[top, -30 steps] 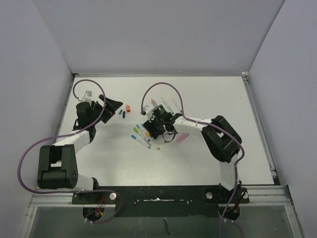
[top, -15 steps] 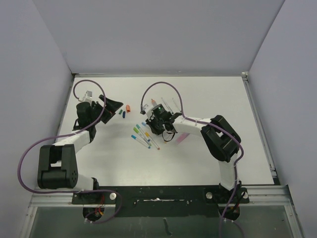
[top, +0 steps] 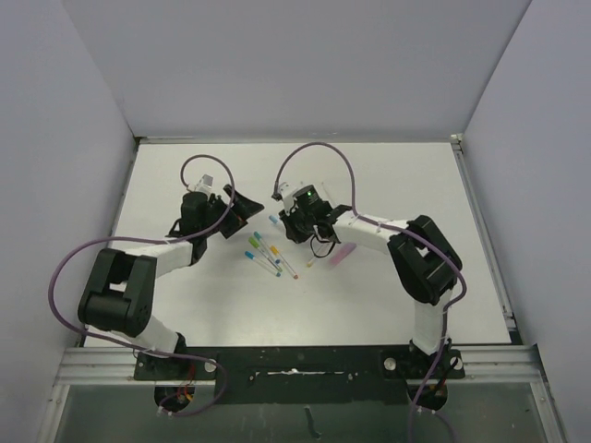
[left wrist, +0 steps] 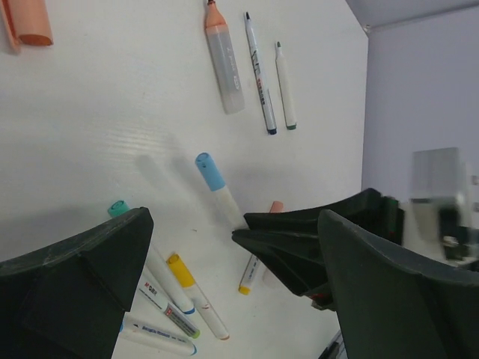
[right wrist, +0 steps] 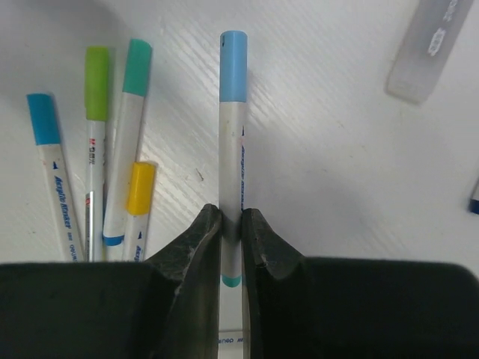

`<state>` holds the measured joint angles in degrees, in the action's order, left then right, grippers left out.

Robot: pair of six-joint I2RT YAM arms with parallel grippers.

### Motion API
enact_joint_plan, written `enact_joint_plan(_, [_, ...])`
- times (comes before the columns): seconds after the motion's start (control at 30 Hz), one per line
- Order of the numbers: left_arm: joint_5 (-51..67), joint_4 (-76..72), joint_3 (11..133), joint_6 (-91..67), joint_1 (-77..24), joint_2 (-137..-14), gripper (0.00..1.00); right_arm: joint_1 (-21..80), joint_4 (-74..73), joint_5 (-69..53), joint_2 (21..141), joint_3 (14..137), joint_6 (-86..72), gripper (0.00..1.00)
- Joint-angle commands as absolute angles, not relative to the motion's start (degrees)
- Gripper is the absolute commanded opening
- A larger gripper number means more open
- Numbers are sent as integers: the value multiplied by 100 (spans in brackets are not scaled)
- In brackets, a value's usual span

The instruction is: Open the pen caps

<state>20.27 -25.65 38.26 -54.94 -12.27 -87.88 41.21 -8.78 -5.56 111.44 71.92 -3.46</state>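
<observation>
When looked at through the right wrist camera, shows the right hand [right wrist: 230,217] pressed together on the white barrel of a pen [right wrist: 231,164], gripping partway along. Leaves the light blue cap [right wrist: 233,66] seated on the free end of that barrel, well clear of the grip and pointing toward the left arm. Cannot tell whether lifted off the bench [right wrist: 337,149] or resting on it.

Lying just beside that pen, on the near-left: four more capped pens, with blue cap [right wrist: 43,118], green cap [right wrist: 96,82], teal cap [right wrist: 138,67] and yellow cap [right wrist: 140,188], each on its white barrel, none touched by either hand.

Through the left wrist camera, shows the left hand [left wrist: 233,218] spread wide and gripping nothing, above the bench, with the light blue cap seen between its two fingers [left wrist: 75,284] and farther out. Just past that cap, right hand's dark tips closed on the barrel. Farther along the bench, well apart from both hands: an orange cap [left wrist: 30,22] lying alone, an orange-tipped marker [left wrist: 224,71], and two thin pens, one blue-ended [left wrist: 259,78] and one green-ended [left wrist: 285,88], side by side.

From above, puts both hands close together around the middle of the bench, left hand to the left, capped pens fanned out on the near side.
</observation>
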Motion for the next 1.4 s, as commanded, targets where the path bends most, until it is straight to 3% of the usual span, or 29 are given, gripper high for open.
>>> enact_joint_plan(0.0, [1861, -3205, 4155, -5670, -1422, -9182, 93, 4115, -335, -846, 10397, 7226, -494, 0])
enact_joint_plan(0.5, [1772, -3452, 4474, -5800, -1711, -9554, 84, 4191, -246, -1187, 10069, 7186, -578, 0])
enact_joint_plan(1.0, [1981, -4045, 4370, -6010, -1836, -9637, 43, 4188, 99, -1247, 9913, 6983, -729, 0])
enact_joint_plan(1.3, [2054, -4166, 4290, -6024, -1844, -9634, 2, 4189, 155, -1210, 9774, 6900, -743, 0])
enact_joint_plan(1.33, [2060, -4166, 4281, -6029, -1846, -9625, 0, 4186, 162, -1211, 9769, 6895, -739, 3])
enact_joint_plan(1.37, [2071, -4166, 4285, -6025, -1846, -9608, 0, 4184, 175, -1217, 9765, 6896, -737, 15])
